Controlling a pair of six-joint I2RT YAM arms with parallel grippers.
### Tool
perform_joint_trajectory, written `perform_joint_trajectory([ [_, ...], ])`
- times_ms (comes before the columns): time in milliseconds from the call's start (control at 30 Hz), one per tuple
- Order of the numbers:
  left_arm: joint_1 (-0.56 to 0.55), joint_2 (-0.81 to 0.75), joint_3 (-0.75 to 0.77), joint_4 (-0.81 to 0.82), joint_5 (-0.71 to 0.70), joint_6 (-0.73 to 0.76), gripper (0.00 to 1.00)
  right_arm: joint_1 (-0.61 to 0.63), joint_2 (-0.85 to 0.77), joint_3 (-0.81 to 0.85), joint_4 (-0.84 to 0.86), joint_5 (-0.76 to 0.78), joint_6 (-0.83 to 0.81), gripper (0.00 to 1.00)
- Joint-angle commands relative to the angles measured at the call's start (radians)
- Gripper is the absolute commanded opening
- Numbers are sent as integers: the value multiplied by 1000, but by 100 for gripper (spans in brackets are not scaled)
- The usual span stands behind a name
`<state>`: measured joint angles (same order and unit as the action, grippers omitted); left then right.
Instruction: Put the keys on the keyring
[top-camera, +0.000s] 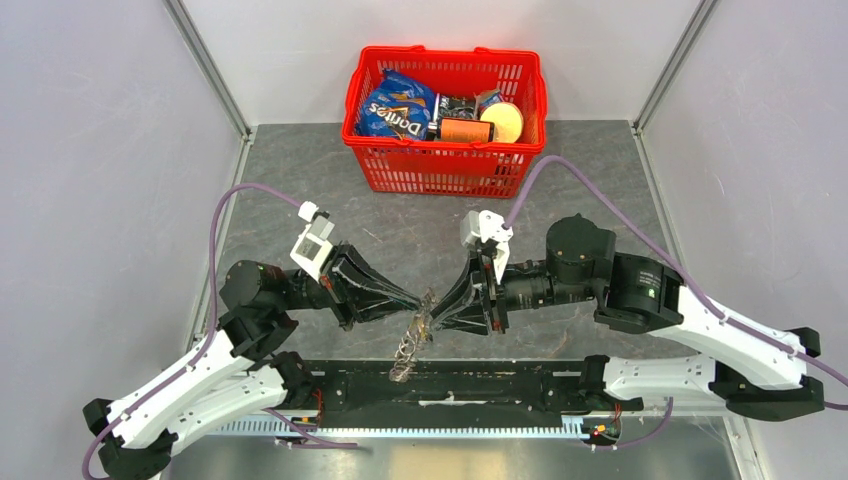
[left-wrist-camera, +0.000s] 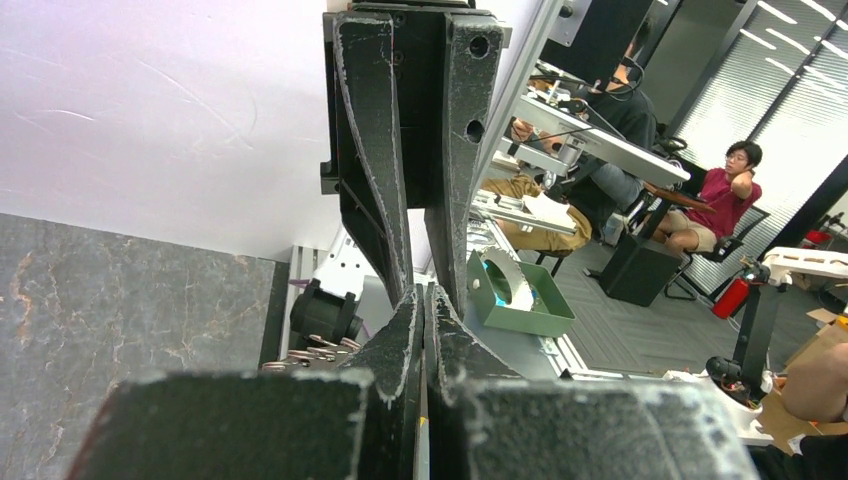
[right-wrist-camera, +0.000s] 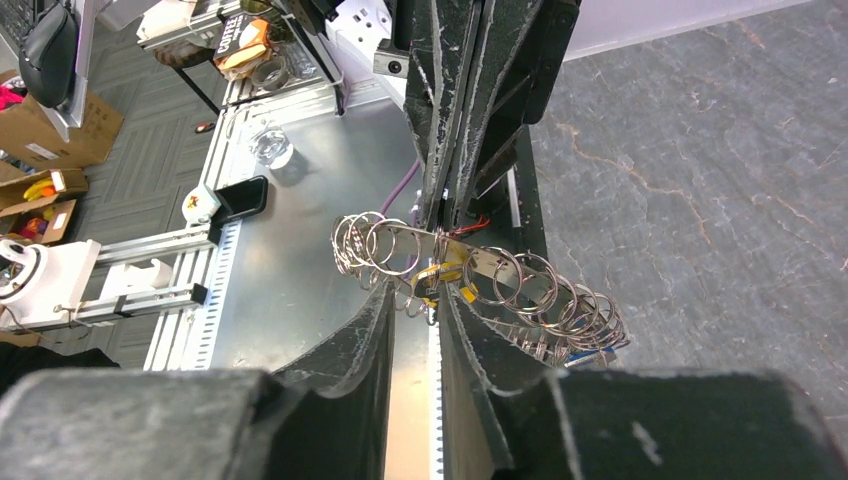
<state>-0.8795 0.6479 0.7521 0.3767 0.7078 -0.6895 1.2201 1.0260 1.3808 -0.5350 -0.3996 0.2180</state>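
The keyring (right-wrist-camera: 480, 275), a metal strip strung with many split rings, hangs in the air over the near edge of the grey surface (top-camera: 400, 225). A yellow-headed key (right-wrist-camera: 441, 272) sits at the keyring's middle and a blue-headed key (right-wrist-camera: 585, 352) at one end. The right pincer (right-wrist-camera: 418, 298) is opening at the keyring beside the yellow-headed key, and the left pincer (right-wrist-camera: 447, 205) is clenched on its opposite edge. Well beyond the keyring stands a red basket (top-camera: 440, 170) of groceries.
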Motion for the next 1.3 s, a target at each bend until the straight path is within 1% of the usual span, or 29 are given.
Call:
perform_joint_trajectory([
  [0,-4,-7,9,77,-28,-30,2,4,-18,12,29,22,1,31],
  [133,-4,-8,9,76,-33,-30,2,5,-4,9,52,19,12,36],
  [333,-4,-14,12,69,-34,-27,2,5,14,12,66,37,14,39],
  [633,-4,-20,6,69,-39,-21,2,4,18,12,92,49,23,39],
  [833,-4,-27,1,69,-45,-19,2,5,29,15,103,51,25,37],
  [933,-4,-31,0,68,-48,-18,2,5,37,21,104,48,25,34],
  [1067,-4,-36,-2,65,-54,-15,2,5,43,26,102,45,26,28],
  [1100,-4,-37,-1,64,-55,-13,2,5,45,26,101,45,27,25],
  [1133,-4,-36,-1,64,-54,-14,2,5,47,27,100,44,26,18],
  [1200,-4,-36,0,64,-51,-15,2,5,46,29,101,52,25,0],
  [1267,-4,-39,0,63,-45,-16,2,5,44,37,90,61,17,0],
])
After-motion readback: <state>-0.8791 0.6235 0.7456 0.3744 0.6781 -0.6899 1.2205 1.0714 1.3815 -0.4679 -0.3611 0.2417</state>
